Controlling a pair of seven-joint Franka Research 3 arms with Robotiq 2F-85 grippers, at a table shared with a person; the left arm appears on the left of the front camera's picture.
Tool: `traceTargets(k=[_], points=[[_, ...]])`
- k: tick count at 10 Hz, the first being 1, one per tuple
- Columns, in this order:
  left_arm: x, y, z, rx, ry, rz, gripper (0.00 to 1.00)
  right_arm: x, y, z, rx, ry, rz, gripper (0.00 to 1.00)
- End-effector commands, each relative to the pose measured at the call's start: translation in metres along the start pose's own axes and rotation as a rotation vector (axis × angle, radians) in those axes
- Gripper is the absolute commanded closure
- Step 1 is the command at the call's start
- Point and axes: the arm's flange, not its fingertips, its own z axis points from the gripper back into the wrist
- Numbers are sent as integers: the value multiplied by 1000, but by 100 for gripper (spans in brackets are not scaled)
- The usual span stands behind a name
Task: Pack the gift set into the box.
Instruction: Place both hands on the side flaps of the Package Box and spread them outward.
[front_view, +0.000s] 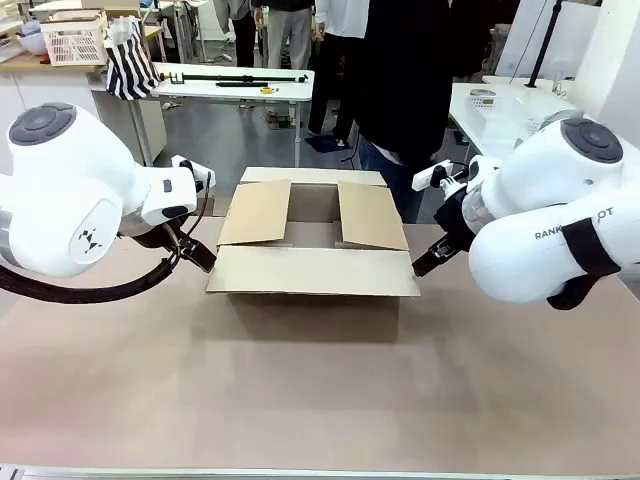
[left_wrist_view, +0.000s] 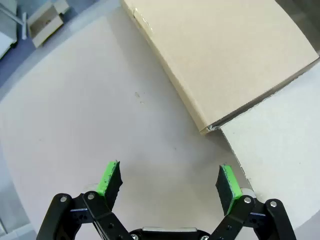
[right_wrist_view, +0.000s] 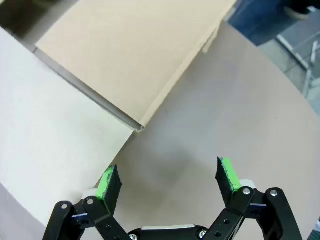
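The box (front_view: 313, 245) sits at the middle of the brown table (front_view: 300, 390). Its near flap is spread flat toward 6 o'clock, its far flap stands at 12 o'clock, and its two side flaps slope inward over the opening, with a dark gap between them; what lies inside cannot be told. The left gripper (front_view: 197, 254) hangs low at the box's 9 o'clock, just beside the near-left corner and apart from it. In the left wrist view, its green pads (left_wrist_view: 109, 177) are spread wide with only bare table between them, and the box (left_wrist_view: 220, 55) lies toward 1 o'clock. The right gripper (front_view: 425, 262) hangs at the box's 3 o'clock, close to the near-right corner. In the right wrist view, its fingers (right_wrist_view: 227, 175) are likewise released and hold nothing, and the box (right_wrist_view: 130, 55) lies toward 11 o'clock. A person (front_view: 400, 80) in dark clothing stands at 12 o'clock behind the box.
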Motion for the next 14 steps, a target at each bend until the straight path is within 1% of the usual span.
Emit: traceTargets(k=[1, 12, 13, 14], points=[[0, 0, 0, 0, 0, 0, 0, 0, 0, 0, 0, -1, 0, 0], [0, 0, 0, 0, 0, 0, 0, 0, 0, 0, 0, 0, 1, 0], [26, -4, 41, 12, -30, -35, 0, -17, 3, 42, 74, 119, 36, 0], [54, -10, 89, -22, 27, 6, 0, -32, 12, 90, 46, 90, -16, 0]])
